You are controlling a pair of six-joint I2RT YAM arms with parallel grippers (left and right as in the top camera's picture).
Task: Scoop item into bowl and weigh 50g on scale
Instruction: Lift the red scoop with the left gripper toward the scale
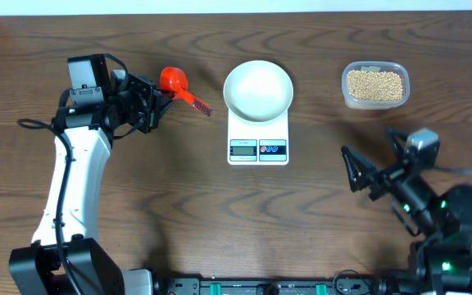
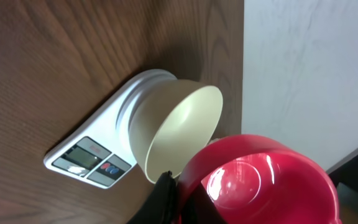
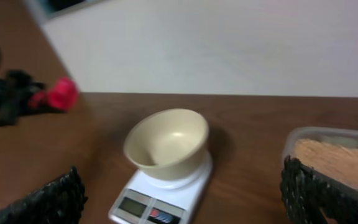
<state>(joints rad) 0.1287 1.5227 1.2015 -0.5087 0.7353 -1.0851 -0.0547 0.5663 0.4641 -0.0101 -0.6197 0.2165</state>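
Overhead, small tan-yellow beans (image 1: 374,83) in clear tub (image 1: 345,88), white bowl (image 1: 257,88) atop scale (image 1: 258,133)

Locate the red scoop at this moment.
In the overhead view the red scoop is left of the white bowl on the scale, held at the tip of the shut left pincer.

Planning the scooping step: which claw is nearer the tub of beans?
Right. The right claw is open, just on the robot's side of the tub; the left claw, shut on the red scoop, is far off beyond the scale.
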